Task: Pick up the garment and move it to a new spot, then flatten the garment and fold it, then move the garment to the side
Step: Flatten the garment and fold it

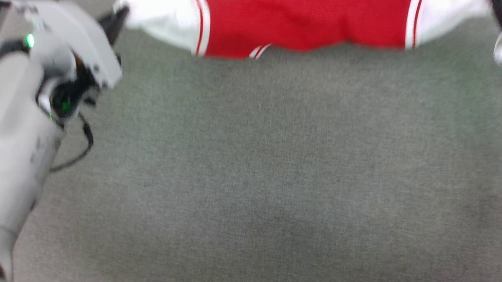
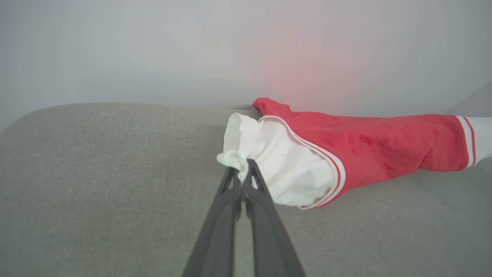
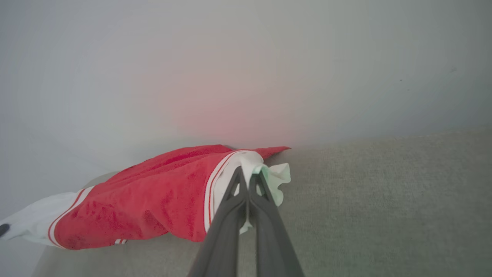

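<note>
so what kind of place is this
Likely an indoor room, perhaps at a sofa or padded bench: a grey fabric cushion with a rounded edge, a plain pale wall behind it.

A plain indoor room is suggested: a grey-green upholstered surface (image 2: 96, 184) with a rounded corner is backed at twelve o'clock by a bare pale wall (image 2: 153, 50). Its kind cannot be told.

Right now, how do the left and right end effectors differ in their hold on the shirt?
The left end effector pinches one white sleeve of the shirt; the right end effector pinches the other sleeve. In the left one's camera the red body runs rightward; in the right one's, leftward. Both are shut on fabric.
</note>
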Robot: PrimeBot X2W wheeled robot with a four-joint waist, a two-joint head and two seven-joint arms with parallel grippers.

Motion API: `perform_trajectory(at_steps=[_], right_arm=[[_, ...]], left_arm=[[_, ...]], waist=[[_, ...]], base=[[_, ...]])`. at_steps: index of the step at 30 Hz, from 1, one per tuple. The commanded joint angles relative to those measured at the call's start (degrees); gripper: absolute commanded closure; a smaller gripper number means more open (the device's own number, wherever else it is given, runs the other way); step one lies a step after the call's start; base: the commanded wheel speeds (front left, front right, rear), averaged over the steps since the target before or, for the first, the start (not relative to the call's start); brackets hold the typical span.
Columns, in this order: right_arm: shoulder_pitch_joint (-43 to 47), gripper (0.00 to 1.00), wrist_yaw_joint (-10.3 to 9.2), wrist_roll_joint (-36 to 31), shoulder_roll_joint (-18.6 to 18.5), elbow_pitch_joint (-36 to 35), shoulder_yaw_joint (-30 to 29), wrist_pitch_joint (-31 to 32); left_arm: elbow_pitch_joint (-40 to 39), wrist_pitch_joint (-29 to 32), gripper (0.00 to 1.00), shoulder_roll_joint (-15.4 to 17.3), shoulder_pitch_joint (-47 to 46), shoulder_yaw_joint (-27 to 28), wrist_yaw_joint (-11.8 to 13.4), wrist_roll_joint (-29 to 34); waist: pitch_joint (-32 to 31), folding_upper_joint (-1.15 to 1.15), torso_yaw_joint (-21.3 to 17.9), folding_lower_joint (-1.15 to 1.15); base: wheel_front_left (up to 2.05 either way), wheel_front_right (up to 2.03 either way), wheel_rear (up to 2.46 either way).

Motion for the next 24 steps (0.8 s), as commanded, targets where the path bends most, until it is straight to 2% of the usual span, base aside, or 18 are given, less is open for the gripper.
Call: perform_trajectory(at_steps=[1,8,13,17,24], right_arm=[[1.91,1.0,0.02,0.43,-0.56,-0.74,0.22,0.88],[14.95,1.0,0.02,5.5,-4.35,-8.29,-1.13,10.07],[23.86,1.0,0.02,8.11,-6.99,-14.1,-3.22,18.47],[31.27,1.0,0.02,8.9,-9.47,-20.32,-5.88,25.2],[46.7,1.0,0.02,8.7,-11.19,-34.43,-13.89,35.83]], left_arm=[[-0.65,-0.01,1.0,0.58,1.74,-0.34,-0.1,-0.26],[-7.45,0.64,1.0,5.28,12.37,-1.99,0.75,-1.11],[-15.67,3.71,1.0,9.47,19.92,-1.88,4.14,-3.39],[-26.33,6.1,1.0,13.61,26.79,-0.88,8.99,-6.29],[-47.96,9.09,1.0,22.49,39.5,1.33,20.61,-11.46]], waist=[[-5.8,0.0,-0.5,0.0],[-12.13,0.0,-1.09,0.0],[-15.2,0.0,-1.43,0.0],[-16.67,0.0,-1.44,0.0],[-17.06,0.0,-0.84,0.0]], base=[[0.0,0.0,0.0],[0.0,0.0,0.0],[0.0,0.0,0.0],[0.0,0.0,0.0],[0.0,0.0,0.0]])
